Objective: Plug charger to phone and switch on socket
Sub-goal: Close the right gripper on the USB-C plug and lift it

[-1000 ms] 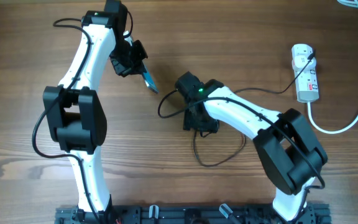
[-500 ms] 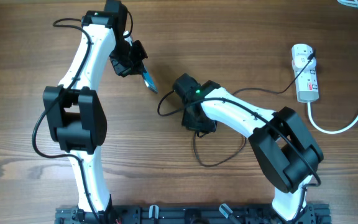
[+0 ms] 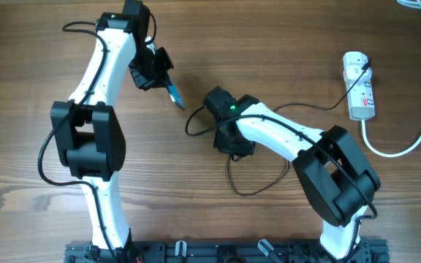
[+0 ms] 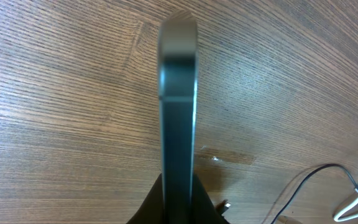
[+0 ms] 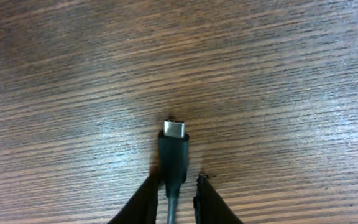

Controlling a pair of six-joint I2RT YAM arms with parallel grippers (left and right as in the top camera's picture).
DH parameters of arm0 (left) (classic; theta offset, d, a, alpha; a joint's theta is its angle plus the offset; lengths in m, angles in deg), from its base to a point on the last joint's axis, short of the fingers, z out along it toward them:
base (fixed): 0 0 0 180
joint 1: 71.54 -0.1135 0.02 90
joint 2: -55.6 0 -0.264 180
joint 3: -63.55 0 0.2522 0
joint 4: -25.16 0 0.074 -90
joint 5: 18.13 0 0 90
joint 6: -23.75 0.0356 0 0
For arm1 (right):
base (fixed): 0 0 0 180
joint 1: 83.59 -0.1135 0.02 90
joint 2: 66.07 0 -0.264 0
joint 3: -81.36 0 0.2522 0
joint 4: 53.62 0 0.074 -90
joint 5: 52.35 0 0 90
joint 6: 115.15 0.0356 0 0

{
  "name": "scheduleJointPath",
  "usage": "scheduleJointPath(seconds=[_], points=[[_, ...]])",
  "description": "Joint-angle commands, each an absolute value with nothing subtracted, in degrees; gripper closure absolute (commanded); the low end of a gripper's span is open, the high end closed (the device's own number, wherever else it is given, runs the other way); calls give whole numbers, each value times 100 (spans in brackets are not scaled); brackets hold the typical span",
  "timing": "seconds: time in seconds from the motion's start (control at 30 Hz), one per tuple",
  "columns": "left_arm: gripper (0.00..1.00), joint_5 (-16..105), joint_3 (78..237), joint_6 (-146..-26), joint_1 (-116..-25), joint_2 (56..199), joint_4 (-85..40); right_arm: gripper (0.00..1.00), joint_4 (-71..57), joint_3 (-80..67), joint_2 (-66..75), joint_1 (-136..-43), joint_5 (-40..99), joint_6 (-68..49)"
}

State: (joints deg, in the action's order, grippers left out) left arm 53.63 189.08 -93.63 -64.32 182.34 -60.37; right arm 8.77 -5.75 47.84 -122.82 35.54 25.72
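Note:
My left gripper [image 3: 161, 76] is shut on the phone [image 3: 175, 93] and holds it on edge above the table. In the left wrist view the phone [image 4: 178, 112] shows edge-on, rising from between the fingers of the left gripper [image 4: 178, 213]. My right gripper [image 3: 232, 150] is just right of the phone. It is still partly open around the charger [image 5: 173, 148] just behind the plug, whose metal tip points forward over the wood from the right gripper [image 5: 179, 182]. The plug tip also shows in the left wrist view [image 4: 224, 204]. The socket [image 3: 359, 86] lies at the far right with a black plug in it.
The charger's black cable [image 3: 254, 191] loops on the table below the right arm and runs on to the socket. A thick white cord [image 3: 408, 150] curves from the socket towards the right edge. Both arms' bases stand at the front edge.
My right gripper has partly closed, with the charger plug in it. The left arm and phone have not moved.

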Motion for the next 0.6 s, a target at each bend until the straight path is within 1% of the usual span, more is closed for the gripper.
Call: scheduleJointPath(seconds=[0.0,0.37,0.47,0.57], points=[[96,5349,18906,-9419,-6414,18022,-6055,82,892,-577,4983,-12312,3499,2651],[96,5349,18906,-9419,-6416,18024,-6100,81,947,-577,4985,-12330,3333,2649],[96,5349,18906,-9419,-6414,18024,-6100,85,923,-577,4985,-12330,3335,2651],[96,5349,18906,-9419,-6416,18022,-6103,85,890,-577,4985,-12328,3379,2651]])
